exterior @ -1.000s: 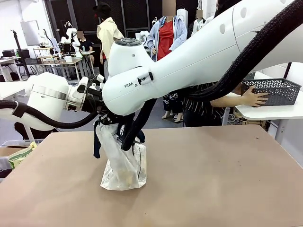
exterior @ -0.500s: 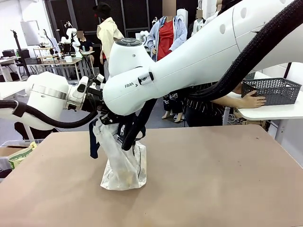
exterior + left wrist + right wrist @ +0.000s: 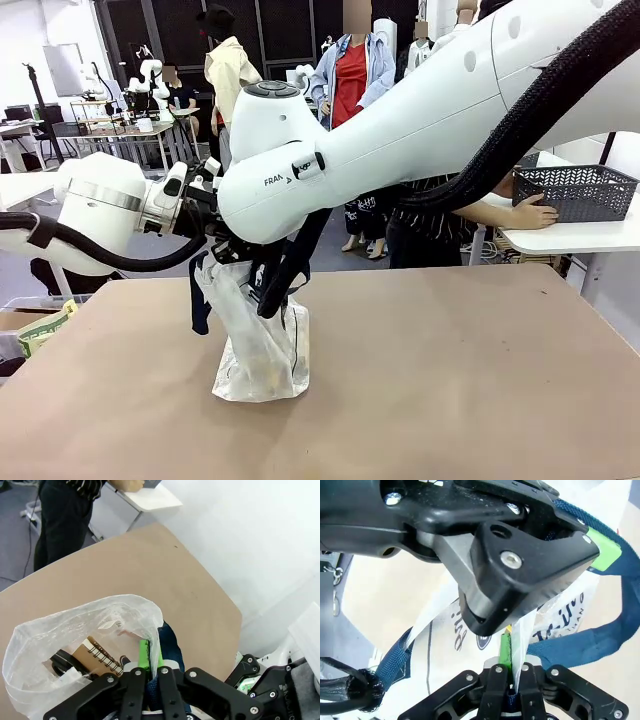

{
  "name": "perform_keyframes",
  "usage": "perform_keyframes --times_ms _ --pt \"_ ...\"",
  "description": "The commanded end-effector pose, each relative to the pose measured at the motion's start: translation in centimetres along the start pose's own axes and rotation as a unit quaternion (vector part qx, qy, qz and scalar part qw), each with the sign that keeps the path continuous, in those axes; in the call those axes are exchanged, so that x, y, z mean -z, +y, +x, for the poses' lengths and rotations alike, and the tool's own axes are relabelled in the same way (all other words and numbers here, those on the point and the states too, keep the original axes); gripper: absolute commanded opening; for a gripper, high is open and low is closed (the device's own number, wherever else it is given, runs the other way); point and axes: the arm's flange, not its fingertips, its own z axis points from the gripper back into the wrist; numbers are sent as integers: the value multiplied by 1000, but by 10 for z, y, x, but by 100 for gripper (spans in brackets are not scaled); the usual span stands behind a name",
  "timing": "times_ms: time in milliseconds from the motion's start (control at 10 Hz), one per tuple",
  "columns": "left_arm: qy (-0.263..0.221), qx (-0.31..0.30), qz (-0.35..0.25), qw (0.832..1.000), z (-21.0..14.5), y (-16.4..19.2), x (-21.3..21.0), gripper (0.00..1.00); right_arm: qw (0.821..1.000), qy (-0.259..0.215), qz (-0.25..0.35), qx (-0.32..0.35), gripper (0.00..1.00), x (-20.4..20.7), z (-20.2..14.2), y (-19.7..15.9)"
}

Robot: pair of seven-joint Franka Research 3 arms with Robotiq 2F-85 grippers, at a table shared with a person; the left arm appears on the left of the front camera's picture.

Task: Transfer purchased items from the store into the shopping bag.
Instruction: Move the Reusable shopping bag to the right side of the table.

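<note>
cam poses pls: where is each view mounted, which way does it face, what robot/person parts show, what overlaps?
Front: fixed between the arms, facing across the table to the person; both white arms meet over the shopping bag; the person's hand rests on a basket.
Left wrist: looks down past the left gripper, shut on the bag's rim, into the open mouth; spiral notebook inside.
Right wrist: right gripper pinches the bag plastic, close behind the other gripper.
Shared: the bag appears in all three.
</note>
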Motion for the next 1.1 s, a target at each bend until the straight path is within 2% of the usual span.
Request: perform_keyframes --times_ms 0,600,700,1000 --pt "9 -8 19 1000 5 3 3 0 1000 -7 -9 7 0 -8 -6 -3" --pt "-1 -10 53 999 4 1 2 0 1000 -9 -3 15 0 -9 -8 -9" --pt "0 -14 56 998 4 2 2 0 1000 -8 -2 17 3 -9 -8 -10" --pt "2 -15 59 998 3 3 2 0 999 -20 -1 26 60 -28 -14 -15"
